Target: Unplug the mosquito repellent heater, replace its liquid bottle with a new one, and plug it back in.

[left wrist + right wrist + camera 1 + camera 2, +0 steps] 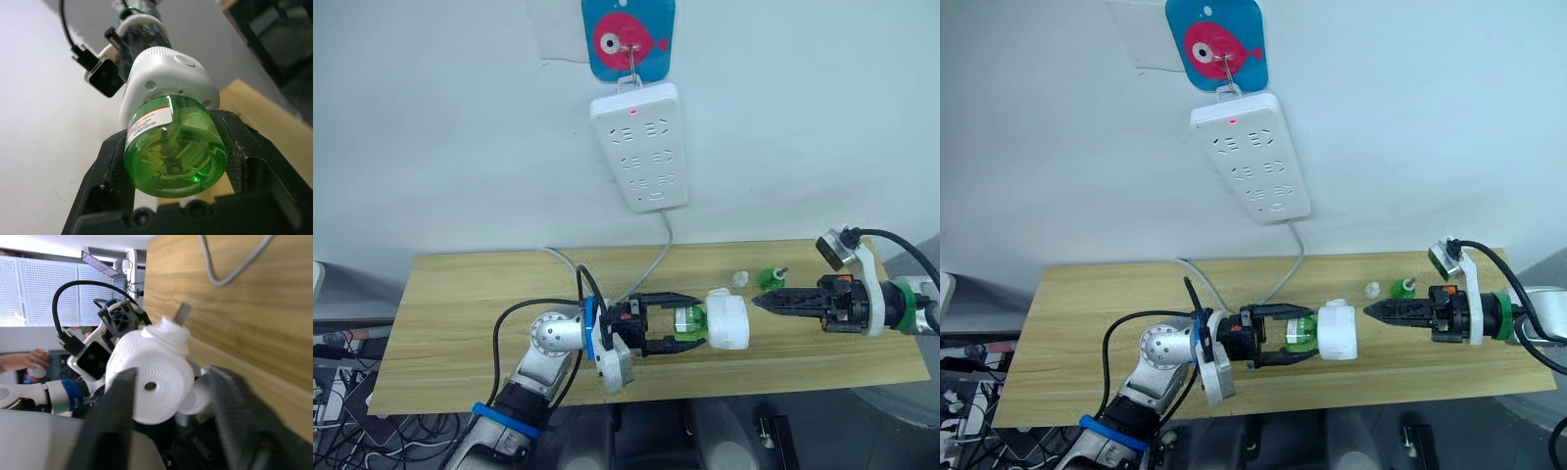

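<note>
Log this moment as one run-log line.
heater: unplugged, off the power strip | green bottle: attached, gripped by left pincer | right pincer: at the heater's far side | second green bottle: on table

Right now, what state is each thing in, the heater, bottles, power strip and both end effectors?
mosquito repellent heater: unplugged, held over the table, green bottle attached.
left end effector: shut on green bottle.
right end effector: fingers apart, tip at the heater.
power strip: hanging on wall, red light on, sockets empty.
small green bottle: standing on table.
</note>
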Controlling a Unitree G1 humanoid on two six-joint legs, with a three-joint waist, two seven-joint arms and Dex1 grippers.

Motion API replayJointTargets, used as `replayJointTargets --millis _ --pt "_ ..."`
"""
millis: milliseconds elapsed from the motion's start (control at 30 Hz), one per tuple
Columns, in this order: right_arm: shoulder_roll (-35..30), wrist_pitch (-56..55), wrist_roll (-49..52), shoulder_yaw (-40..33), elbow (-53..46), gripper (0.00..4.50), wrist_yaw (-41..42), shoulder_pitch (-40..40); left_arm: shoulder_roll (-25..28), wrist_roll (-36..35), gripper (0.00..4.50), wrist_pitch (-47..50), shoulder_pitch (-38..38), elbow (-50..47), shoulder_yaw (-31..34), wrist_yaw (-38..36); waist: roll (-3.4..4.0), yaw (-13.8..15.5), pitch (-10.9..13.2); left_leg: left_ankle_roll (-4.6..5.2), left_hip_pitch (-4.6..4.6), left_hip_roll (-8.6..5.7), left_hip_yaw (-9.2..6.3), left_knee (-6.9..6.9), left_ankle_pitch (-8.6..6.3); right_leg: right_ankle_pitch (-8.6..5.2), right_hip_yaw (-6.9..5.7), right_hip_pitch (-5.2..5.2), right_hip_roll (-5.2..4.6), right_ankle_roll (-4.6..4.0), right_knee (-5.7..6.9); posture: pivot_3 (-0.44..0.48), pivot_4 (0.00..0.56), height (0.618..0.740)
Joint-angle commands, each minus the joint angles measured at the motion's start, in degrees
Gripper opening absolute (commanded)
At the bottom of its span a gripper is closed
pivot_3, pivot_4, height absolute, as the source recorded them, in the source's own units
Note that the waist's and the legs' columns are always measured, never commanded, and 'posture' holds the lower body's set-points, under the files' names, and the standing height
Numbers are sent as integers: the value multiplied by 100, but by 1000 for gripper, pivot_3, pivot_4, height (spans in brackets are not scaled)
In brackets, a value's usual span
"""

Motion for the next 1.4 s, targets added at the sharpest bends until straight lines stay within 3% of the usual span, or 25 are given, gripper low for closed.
replayJointTargets --millis 33,100,267,900,1000,1100,1400 --pt "-90 88 169 83 -62 3808 178 204 54 348 2272 -638 -238 325 -7 351 0 8 0 0 0 0 -2 0 0 0 -2 0 0 0 0 -130 323 740" --pt "-113 82 169 120 -100 4491 232 300 99 475 2272 -856 -358 484 -15 520 0 0 0 0 0 0 -5 0 0 0 -3 0 0 0 1 -130 323 740" --pt "222 -70 169 196 -170 4491 316 387 174 995 2272 -1435 -667 727 50 1091 0 -4 0 0 0 1 -5 1 1 0 -3 0 0 0 1 -111 317 740" --pt "1314 -428 169 78 -399 4491 -661 164 317 1378 2272 -1318 -871 840 -384 1940 0 -4 0 -1 -1 0 -11 0 1 0 0 0 0 0 1 -113 319 740" --pt "1346 -389 169 25 -367 3934 -596 176 351 1399 2272 -1322 -886 865 -417 2002 1 -5 0 -1 -1 0 -10 0 1 0 0 0 -1 0 2 -115 320 740" --pt "1336 -372 169 -8 -339 3068 -595 196 399 1394 2272 -1321 -883 854 -470 2062 1 -4 -1 -1 -1 0 -11 0 1 0 0 0 -1 0 1 -114 321 740" --pt "1548 -435 169 -78 -289 2997 -791 113 515 1166 2272 -1119 -828 714 -721 2067 1 -8 -1 -1 -1 0 -11 0 1 0 3 0 -2 0 2 -115 323 740"
